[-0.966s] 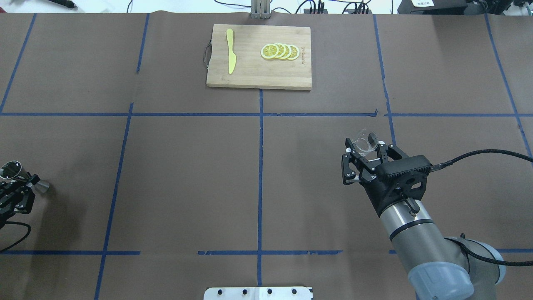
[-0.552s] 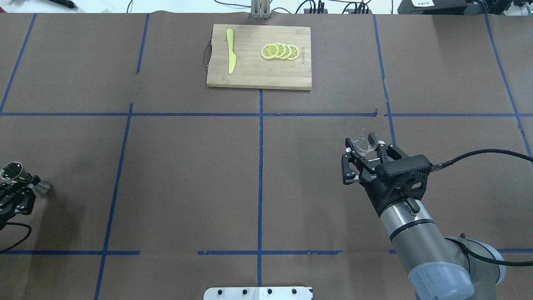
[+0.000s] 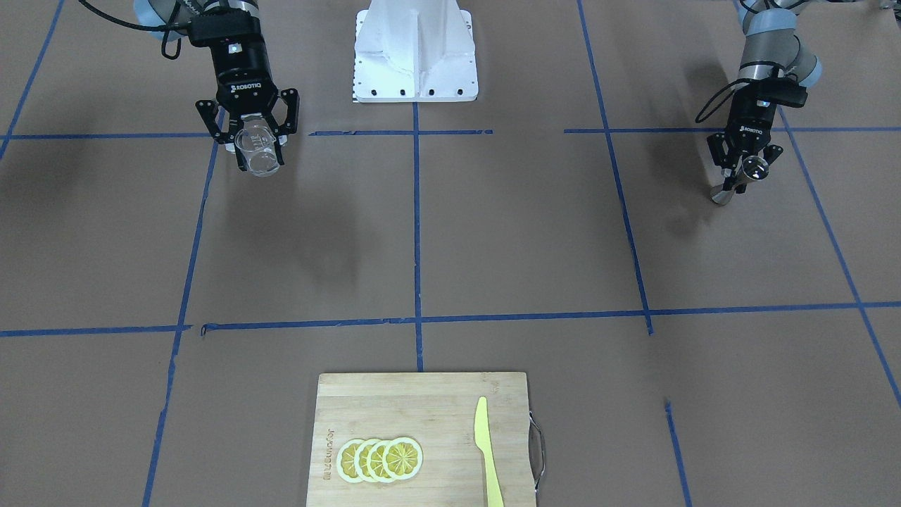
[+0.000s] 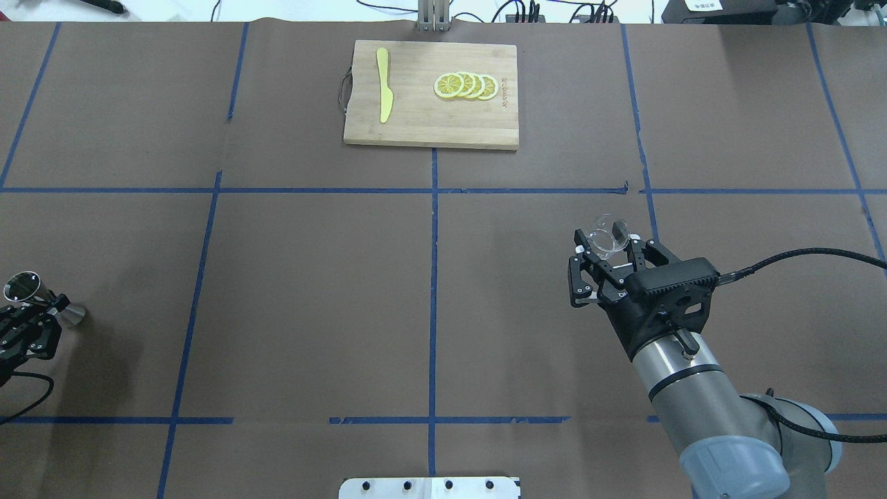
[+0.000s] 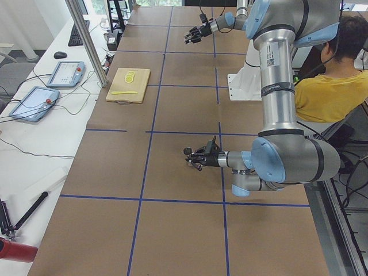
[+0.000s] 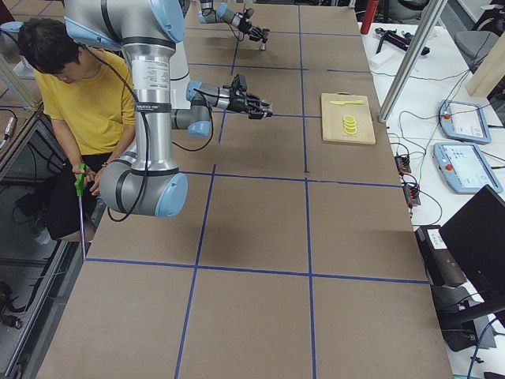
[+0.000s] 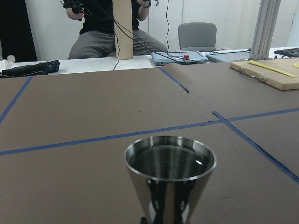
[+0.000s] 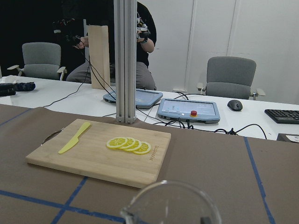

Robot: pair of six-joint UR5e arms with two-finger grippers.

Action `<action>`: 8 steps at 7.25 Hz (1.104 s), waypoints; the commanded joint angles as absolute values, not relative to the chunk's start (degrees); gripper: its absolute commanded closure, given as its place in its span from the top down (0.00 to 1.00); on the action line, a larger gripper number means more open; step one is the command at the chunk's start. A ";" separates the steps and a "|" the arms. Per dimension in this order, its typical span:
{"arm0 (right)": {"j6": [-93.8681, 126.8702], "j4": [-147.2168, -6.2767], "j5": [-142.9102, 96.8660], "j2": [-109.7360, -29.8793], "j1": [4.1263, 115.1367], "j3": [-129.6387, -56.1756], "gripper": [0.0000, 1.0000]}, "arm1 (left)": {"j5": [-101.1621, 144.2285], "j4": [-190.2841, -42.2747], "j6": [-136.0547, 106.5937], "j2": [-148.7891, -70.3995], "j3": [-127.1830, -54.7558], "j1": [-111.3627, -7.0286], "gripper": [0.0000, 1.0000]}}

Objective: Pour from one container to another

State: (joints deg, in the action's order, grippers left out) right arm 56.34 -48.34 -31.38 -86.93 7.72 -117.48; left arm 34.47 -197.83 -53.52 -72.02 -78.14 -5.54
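Steel first: the jigger (image 4: 21,286) sits at the far left edge of the overhead view. The left gripper (image 4: 50,305) pinches it at its narrow waist, fingers closed on it. From the left wrist camera it stands upright, mouth up, and I see no liquid inside. Whether its foot touches the brown paper (image 4: 312,298) or hangs just over it, I cannot tell.

In the middle, at the far side of the table, lies a wooden cutting board (image 4: 429,125) with a yellow knife (image 4: 383,93) and a fan of lemon slices (image 4: 466,85). None of it is in my way.

On the right, the right gripper (image 4: 606,244) is clamped around the glass cup (image 4: 601,234), which it holds up off the table and roughly level. The glass is too clear for me to say what it holds.

I judge that both vessels are in hand and the pour is not yet begun, since they are well apart, most of the table's width between them. Next I need to set the jigger down, open the left gripper and bring the cup's pouring lip just over the jigger's small mouth. Then I roll the right wrist slowly.
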 commanded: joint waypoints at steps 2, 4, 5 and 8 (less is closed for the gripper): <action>56.34 -48.34 -31.38 -86.92 7.65 -117.42 0.00 | 34.54 -197.14 -53.53 -72.16 -78.13 -5.36 0.00; 56.34 -48.34 -31.38 -86.92 7.73 -117.51 0.00 | 34.54 -197.05 -53.53 -72.25 -78.13 -5.36 0.00; 56.34 -48.34 -31.38 -86.84 7.73 -117.42 0.00 | 34.54 -197.14 -53.53 -72.25 -78.13 -5.27 0.03; 56.34 -48.34 -31.38 -86.84 7.65 -117.42 0.00 | 34.54 -197.05 -53.53 -72.25 -78.13 -5.36 0.33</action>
